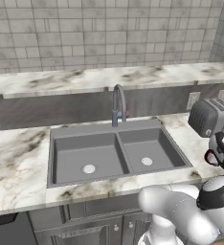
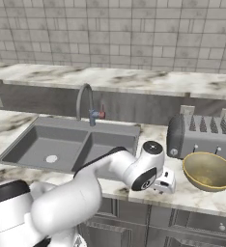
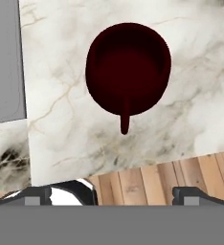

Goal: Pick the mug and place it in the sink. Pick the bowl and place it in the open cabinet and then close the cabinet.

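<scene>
1. The gripper (image 3: 112,194) is held with its jaws spread wide and nothing between them; the two dark fingertips (image 3: 37,195) are seen at the lower edge of the hand view, well apart.
2. The mug (image 3: 128,69) is seen from above in the hand view, upright on the marble counter (image 3: 61,72), dark red with a dark inside; its handle points toward the gripper. It is not touched by either fingertip.
3. A grey edge of the sink (image 3: 6,62) is noted just beside the strip of counter that bears the mug.
4. In the left base view, the sink (image 1: 116,153) is set in the counter, with the curved tap (image 1: 117,104) behind the divider between its two basins.
5. The toaster (image 2: 202,137) is recorded on the counter to the right of the sink.
6. The bowl (image 2: 209,171) is found upright just in front of the toaster, near the counter's front edge.
7. The arm's wrist (image 2: 151,171) is positioned between the sink and the bowl.
</scene>
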Tool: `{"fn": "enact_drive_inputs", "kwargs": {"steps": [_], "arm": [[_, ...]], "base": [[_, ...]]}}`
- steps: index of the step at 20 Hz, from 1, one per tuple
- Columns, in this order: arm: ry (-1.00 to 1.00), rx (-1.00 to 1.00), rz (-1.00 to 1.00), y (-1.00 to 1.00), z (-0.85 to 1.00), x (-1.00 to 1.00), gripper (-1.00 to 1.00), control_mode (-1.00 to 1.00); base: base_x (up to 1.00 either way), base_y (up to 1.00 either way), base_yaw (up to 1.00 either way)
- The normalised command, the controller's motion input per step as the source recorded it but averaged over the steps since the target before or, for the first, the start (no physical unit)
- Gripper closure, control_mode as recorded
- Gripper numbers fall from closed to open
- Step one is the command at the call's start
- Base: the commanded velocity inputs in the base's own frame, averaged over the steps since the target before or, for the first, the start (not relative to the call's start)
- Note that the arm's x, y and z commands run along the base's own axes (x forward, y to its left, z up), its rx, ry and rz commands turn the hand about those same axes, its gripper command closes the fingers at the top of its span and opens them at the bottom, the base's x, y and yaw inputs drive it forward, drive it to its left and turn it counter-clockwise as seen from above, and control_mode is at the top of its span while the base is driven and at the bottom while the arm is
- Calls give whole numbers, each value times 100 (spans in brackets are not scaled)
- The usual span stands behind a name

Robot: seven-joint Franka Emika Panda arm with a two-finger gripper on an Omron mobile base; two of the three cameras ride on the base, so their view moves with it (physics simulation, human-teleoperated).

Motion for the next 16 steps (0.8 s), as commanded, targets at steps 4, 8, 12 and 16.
{"fn": "enact_drive_inputs", "kwargs": {"steps": [4, 8, 12, 16], "arm": [[0, 0, 0, -1, -12, 22, -100, -100], [0, 0, 0, -1, -14, 23, -100, -100], [0, 0, 0, -11, -12, 13, -100, -100], [0, 0, 0, -11, -10, 12, -100, -100]], "base": [[0, 0, 0], [0, 0, 0], [0, 0, 0], [0, 0, 0]]}}
